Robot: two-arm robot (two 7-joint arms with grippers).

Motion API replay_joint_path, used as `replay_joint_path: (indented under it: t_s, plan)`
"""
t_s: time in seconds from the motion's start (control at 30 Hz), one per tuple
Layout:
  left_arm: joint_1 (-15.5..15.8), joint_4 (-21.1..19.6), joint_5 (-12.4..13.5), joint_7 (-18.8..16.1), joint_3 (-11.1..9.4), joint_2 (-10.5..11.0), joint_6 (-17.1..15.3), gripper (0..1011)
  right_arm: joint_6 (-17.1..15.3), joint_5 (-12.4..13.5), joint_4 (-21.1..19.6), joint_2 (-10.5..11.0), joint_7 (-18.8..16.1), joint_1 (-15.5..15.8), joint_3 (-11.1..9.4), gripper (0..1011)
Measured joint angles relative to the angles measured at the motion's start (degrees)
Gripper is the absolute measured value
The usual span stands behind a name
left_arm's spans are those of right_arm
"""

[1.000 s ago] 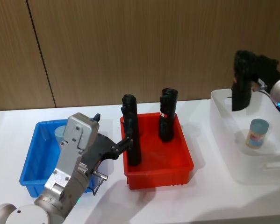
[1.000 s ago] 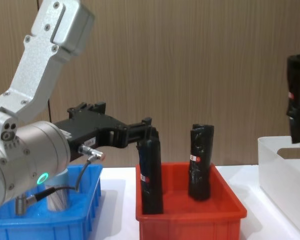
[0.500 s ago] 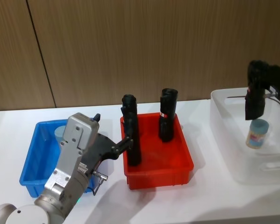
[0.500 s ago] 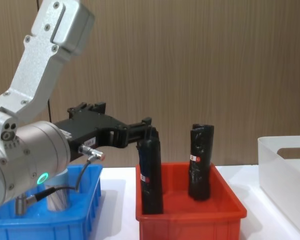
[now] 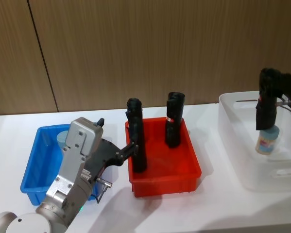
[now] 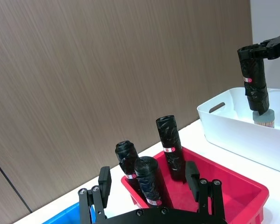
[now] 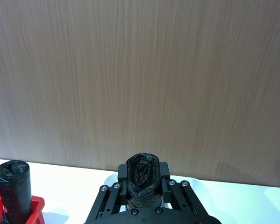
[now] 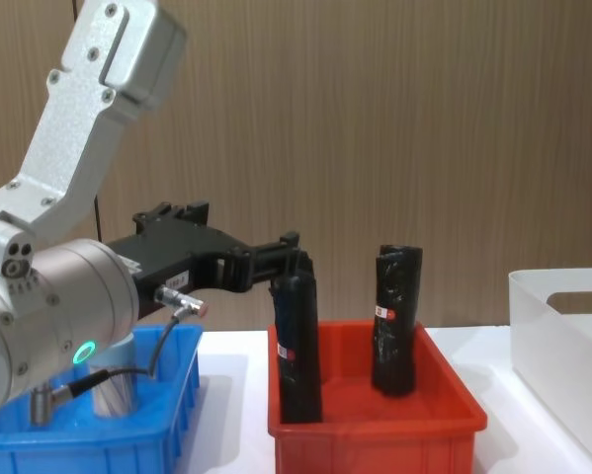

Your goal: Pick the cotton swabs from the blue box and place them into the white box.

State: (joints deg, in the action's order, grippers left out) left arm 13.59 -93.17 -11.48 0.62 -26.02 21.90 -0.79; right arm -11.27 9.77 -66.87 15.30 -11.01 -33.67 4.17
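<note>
1. Right gripper [image 5: 273, 82], well to the right of the red bin [image 5: 164, 175] and higher than it, clenched on a black wrapped cylinder [image 5: 265, 110]; cylinder upright, gripped near its top, its wrapped end showing between the fingers in the right wrist view.
2. Straight below that cylinder, a cotton swab jar [image 5: 267, 141] with a pale blue lid, standing upright inside the white box [image 5: 228, 108]; lower end of the cylinder right at the lid, touching or just clear of it, cannot tell which.
3. White box on the table [image 5: 111, 208], near the red bin's right side and apart from it, taller than the red bin.
4. Left gripper [image 5: 127, 150] at the red bin's left wall, reaching over from the blue-box side; fingers spread apart and holding nothing, one fingertip close beside the nearest black cylinder in the bin.
5. Inside the red bin, three black cylinders [image 6: 170, 148] with red-and-white labels, all upright: two toward the left wall, one toward the far right part.
6. Blue box [image 5: 34, 167] just beside the red bin's left side, partly under the left arm.
7. Second cotton swab jar [image 5: 64, 137] upright in the blue box, at the far part of it, left of the red bin.
</note>
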Motion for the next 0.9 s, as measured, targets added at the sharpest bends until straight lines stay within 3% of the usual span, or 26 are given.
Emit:
replay_joint_path:
  t_s: [0.9]
  plan:
    - [0.0, 0.0, 0.0, 0.0, 0.0, 0.0, 0.0, 1004, 0.1, 3.0, 1.1, -0.9, -2.5, -0.6, 0.7, 400]
